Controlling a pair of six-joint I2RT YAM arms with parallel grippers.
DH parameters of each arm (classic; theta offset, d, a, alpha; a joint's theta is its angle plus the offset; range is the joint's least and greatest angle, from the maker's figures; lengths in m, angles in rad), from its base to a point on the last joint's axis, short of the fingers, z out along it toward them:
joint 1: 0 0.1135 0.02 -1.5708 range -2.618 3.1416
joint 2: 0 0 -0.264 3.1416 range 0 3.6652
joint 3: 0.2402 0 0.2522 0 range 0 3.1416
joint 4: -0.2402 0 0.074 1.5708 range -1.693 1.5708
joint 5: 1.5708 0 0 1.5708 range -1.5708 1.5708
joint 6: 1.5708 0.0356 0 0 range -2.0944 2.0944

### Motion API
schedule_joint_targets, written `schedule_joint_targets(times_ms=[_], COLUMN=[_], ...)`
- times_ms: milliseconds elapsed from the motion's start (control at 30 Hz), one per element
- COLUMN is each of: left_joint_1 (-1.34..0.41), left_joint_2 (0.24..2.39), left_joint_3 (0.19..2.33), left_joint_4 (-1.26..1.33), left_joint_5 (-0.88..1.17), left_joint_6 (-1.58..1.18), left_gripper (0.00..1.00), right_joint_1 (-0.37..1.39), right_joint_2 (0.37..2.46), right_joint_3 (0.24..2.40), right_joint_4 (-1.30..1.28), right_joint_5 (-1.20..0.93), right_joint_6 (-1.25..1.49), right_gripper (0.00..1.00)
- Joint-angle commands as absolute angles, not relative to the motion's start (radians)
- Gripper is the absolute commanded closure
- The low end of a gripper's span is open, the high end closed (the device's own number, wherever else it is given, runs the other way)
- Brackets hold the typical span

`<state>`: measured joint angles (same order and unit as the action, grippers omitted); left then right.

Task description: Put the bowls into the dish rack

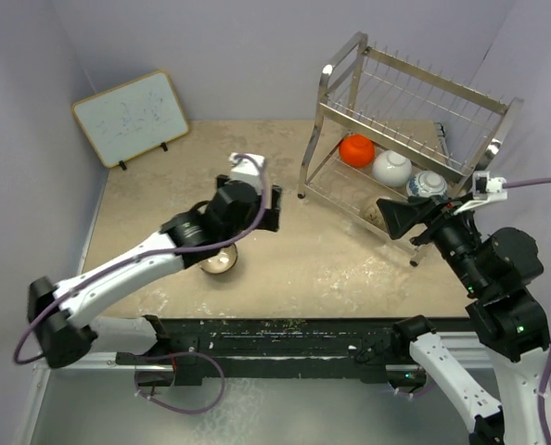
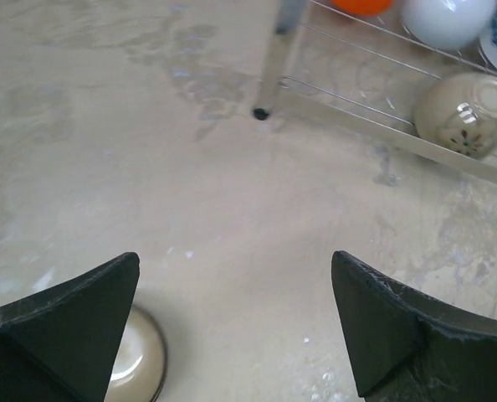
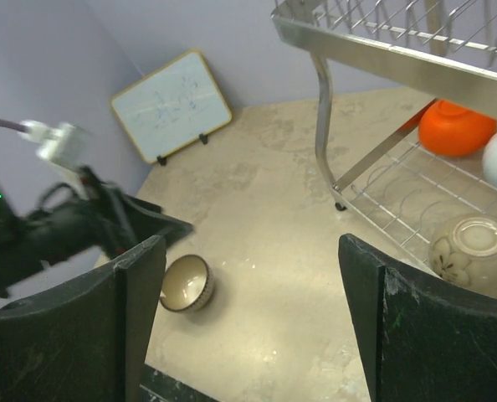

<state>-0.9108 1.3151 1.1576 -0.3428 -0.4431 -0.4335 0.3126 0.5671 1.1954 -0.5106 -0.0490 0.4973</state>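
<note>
Brown bowl (image 1: pixel 220 263) on table (image 1: pixel 155 195) below left gripper (image 2: pixel 235 261), spread empty | right gripper (image 3: pixel 251 243) spread empty beside dish rack (image 1: pixel 415 102)

Beige table (image 1: pixel 331 264) carries dish rack (image 1: pixel 396 141), whiteboard (image 1: pixel 132 116), one brown bowl (image 1: pixel 222 265).

I've got bare table (image 1: pixel 322 250) open between the left arm (image 1: pixel 136 264) and the dish rack (image 1: pixel 391 137). Its lower tier is tight: three bowls (image 1: pixel 391 167) along the back, a tan bowl (image 2: pixel 466 113) in front (upper tier overhead). Only the left end shows free wire.
</note>
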Motion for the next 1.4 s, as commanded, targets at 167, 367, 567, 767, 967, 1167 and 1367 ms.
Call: schedule_joint_targets(times_ms=[167, 367, 567, 767, 967, 1167, 1367], left_joint_1=[-0.884, -0.885, -0.885, -0.885, -0.885, -0.884, -0.884], left_joint_2=[0.848, 0.731, 0.69, 0.686, 0.613, 0.522, 0.494], left_joint_3=[1.208, 1.274, 1.28, 1.299, 1.342, 1.435, 1.445], left_joint_4=[-0.852, -0.966, -0.973, -0.986, -1.035, -1.152, -1.187], left_joint_5=[-0.766, -0.799, -0.799, -0.784, -0.805, -0.86, -0.84], left_joint_6=[-0.583, -0.57, -0.566, -0.565, -0.553, -0.568, -0.571], left_gripper=[0.01, 0.01, 0.01, 0.01, 0.01, 0.01, 0.01], right_joint_1=[0.314, 0.33, 0.555, 0.977, 1.102, 1.166, 1.2], right_joint_2=[0.656, 0.722, 0.881, 1.132, 1.391, 1.577, 1.781], right_joint_3=[1.066, 1.016, 0.996, 1.124, 1.217, 1.324, 1.5], right_joint_4=[-0.363, -0.283, -0.227, -0.162, -0.098, -0.1, -0.184], right_joint_5=[-0.214, -0.258, -0.121, 0.155, 0.089, 0.066, 0.054], right_joint_6=[0.515, 0.527, 0.515, 0.505, 0.458, 0.388, 0.273], right_gripper=[0.21, 0.24, 0.24, 0.21, 0.2, 0.2, 0.2])
